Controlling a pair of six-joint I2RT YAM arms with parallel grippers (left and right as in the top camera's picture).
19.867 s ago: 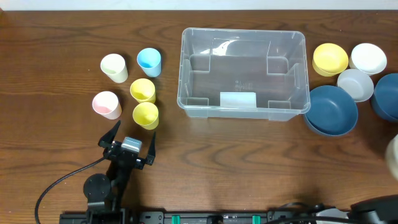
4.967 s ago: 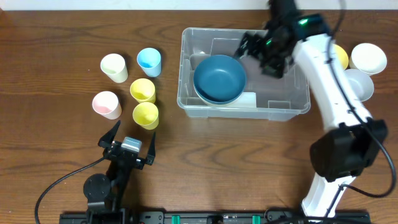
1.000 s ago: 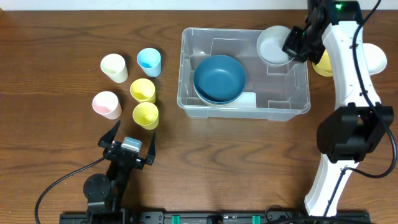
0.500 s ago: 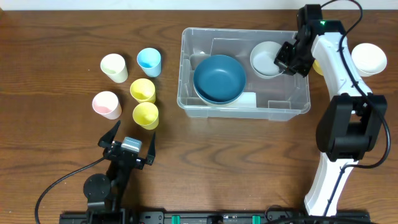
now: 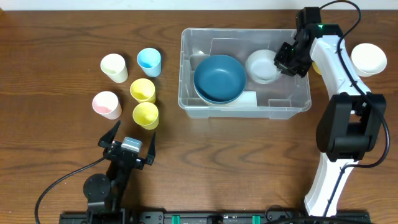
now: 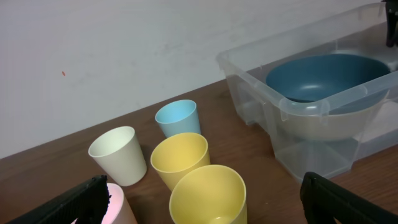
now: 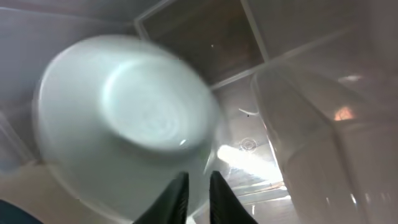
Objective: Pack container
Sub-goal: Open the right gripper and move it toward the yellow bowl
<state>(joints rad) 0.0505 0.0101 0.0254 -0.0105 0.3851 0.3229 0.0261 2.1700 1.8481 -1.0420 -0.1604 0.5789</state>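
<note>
container mid-table, long axis left-right, right end directly under right gripper; jaws barely parted beside pale bowl, grip unclear; left gripper gapes wide, farther off

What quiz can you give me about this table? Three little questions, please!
1. True or false: the blue bowl sits inside the container.
2. How many cups stand on the table?
3. Which cup colour appears twice? A pink, B yellow, C blue.
Key: 1 true; 2 five; 3 B.
</note>
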